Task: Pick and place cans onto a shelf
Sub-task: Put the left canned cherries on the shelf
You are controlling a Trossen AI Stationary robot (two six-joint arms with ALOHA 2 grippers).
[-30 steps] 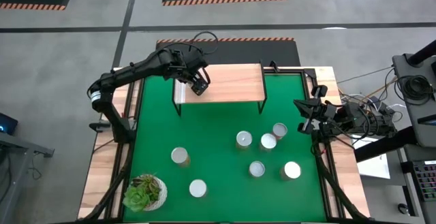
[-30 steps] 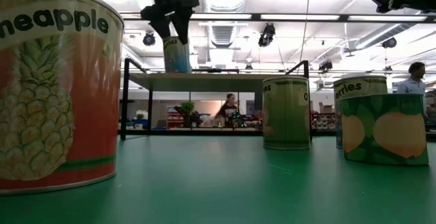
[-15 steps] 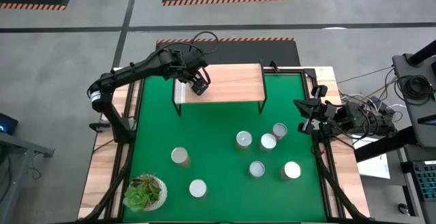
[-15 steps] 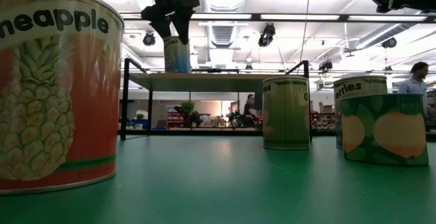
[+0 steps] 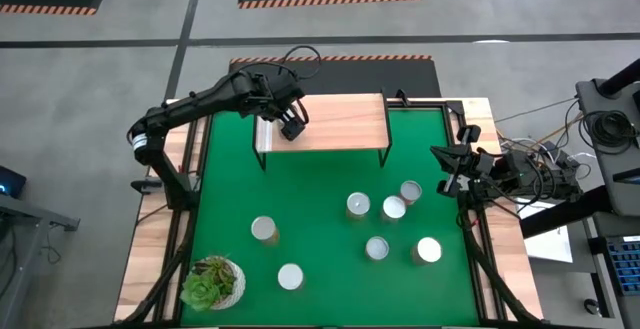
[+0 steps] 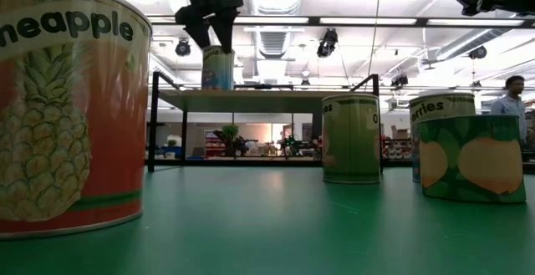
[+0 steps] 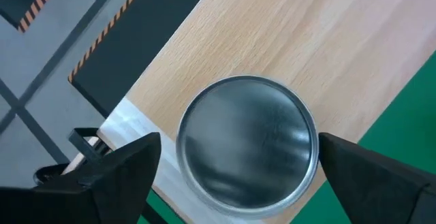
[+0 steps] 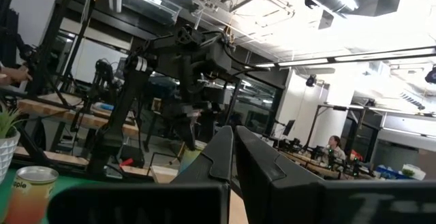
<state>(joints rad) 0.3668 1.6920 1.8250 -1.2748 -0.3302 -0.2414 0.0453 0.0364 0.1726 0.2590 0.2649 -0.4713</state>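
One can [image 7: 246, 146] stands upright on its base on the left end of the shelf [image 5: 335, 121], a light-wood board on black legs; the low view shows this can [image 6: 217, 68] on the shelf [image 6: 276, 94]. My left gripper [image 7: 240, 157] hangs over it, open, one finger on each side of the can's shiny top; bare wood shows between one finger and the rim. In the high view the left gripper [image 5: 291, 125] hides this can. Several more cans [image 5: 377, 248] stand on the green mat. My right gripper [image 5: 441, 169] waits shut at the table's right edge.
A potted succulent [image 5: 211, 282] stands at the near left corner beside two cans [image 5: 264, 229]. A cluster of cans [image 5: 394, 208] fills the mat's right half. The shelf's right part [image 5: 360, 119] is bare wood. People move in the room behind.
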